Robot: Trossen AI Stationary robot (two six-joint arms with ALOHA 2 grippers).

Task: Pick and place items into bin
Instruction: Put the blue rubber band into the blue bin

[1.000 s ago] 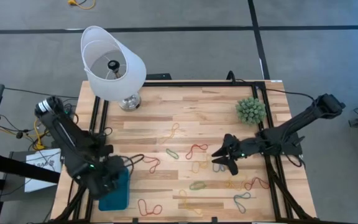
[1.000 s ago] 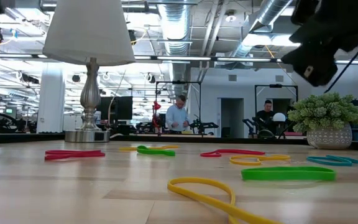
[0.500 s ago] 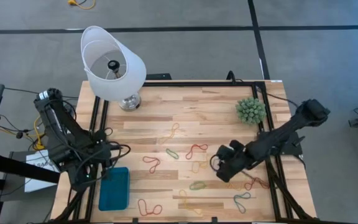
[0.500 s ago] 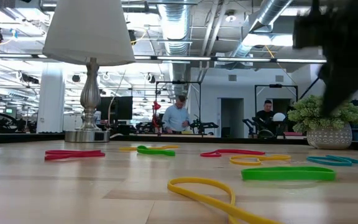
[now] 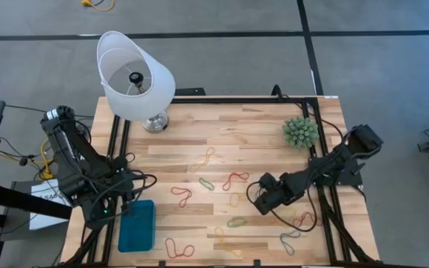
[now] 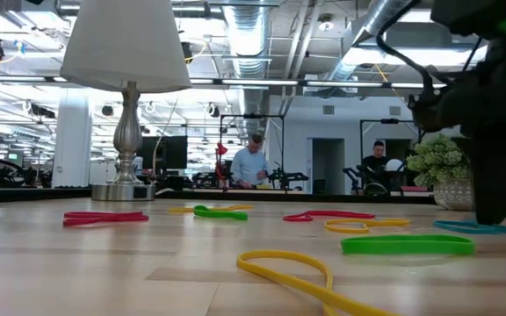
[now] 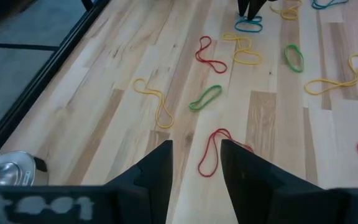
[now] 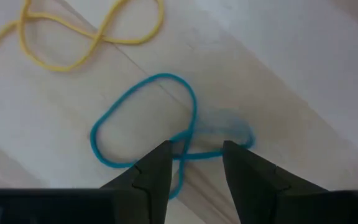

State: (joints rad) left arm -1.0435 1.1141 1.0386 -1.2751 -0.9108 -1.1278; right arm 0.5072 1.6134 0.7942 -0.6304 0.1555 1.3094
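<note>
Right wrist view gives us the blue band [image 8: 148,127], a twisted loop lying flat on the wooden table [image 8: 303,74] beside a yellow band [image 8: 73,37], with the right gripper [image 8: 194,165] straddling its crossing, fingers parted and nothing between them yet. We judge this the reach-and-grasp step: the next move calls for settling the fingertips to the wood and closing on the thin strand without letting it slip out. From above, the bin [image 5: 137,225] sits at the table's near left corner, well apart from this band, with the left gripper [image 5: 122,195] just beside it, fingers parted and empty. Compared with a second ago, the left arm has drawn back off the bin, and the right gripper has swung down over the band.
</note>
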